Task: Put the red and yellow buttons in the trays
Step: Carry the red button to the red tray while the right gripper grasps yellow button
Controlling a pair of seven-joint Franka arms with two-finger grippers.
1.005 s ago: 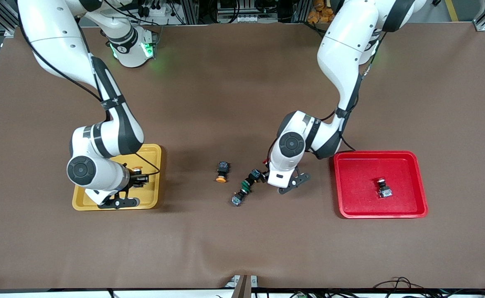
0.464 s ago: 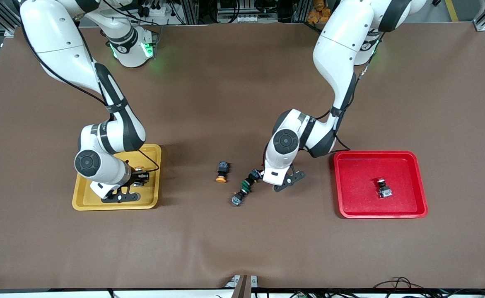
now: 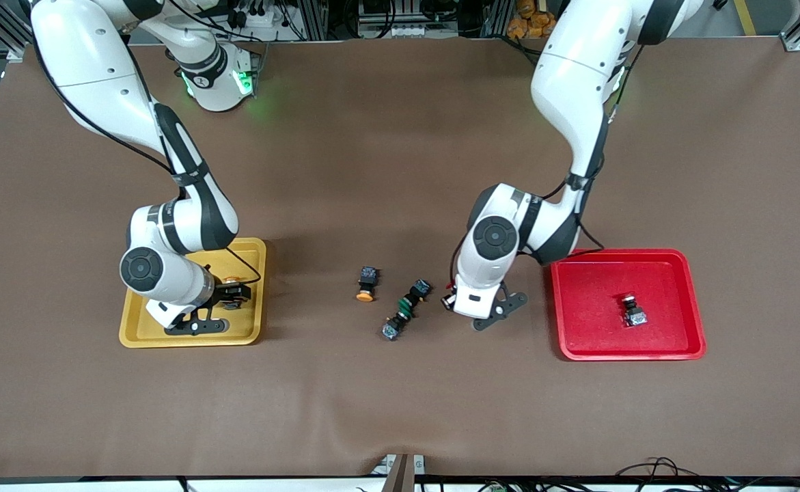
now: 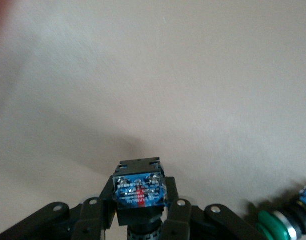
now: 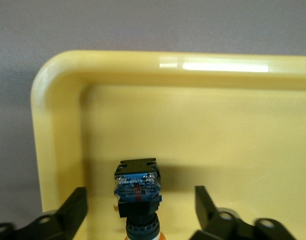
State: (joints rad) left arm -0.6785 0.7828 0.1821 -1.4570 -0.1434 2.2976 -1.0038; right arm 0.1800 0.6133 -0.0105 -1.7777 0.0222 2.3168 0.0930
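My left gripper (image 3: 449, 301) is shut on a button (image 4: 139, 190) with a black body and a blue base, held just above the table between the green-capped buttons and the red tray (image 3: 686, 301); its cap is hidden. A red-capped button (image 3: 632, 311) lies in the red tray. My right gripper (image 3: 231, 294) is open low over the yellow tray (image 3: 139, 332), its fingers on either side of a yellow-capped button (image 5: 136, 185) that lies in the tray (image 5: 142, 62). Another yellow-capped button (image 3: 365, 285) lies on the table mid-way between the trays.
Two green-capped buttons (image 3: 415, 292) (image 3: 394, 326) lie end to end on the table beside the left gripper; one shows in the left wrist view (image 4: 275, 225). The brown table mat (image 3: 400, 410) spreads wide toward the front camera.
My left gripper has moved away from the green-capped buttons toward the red tray with the button in its fingers. My right arm has shifted slightly over the yellow tray.
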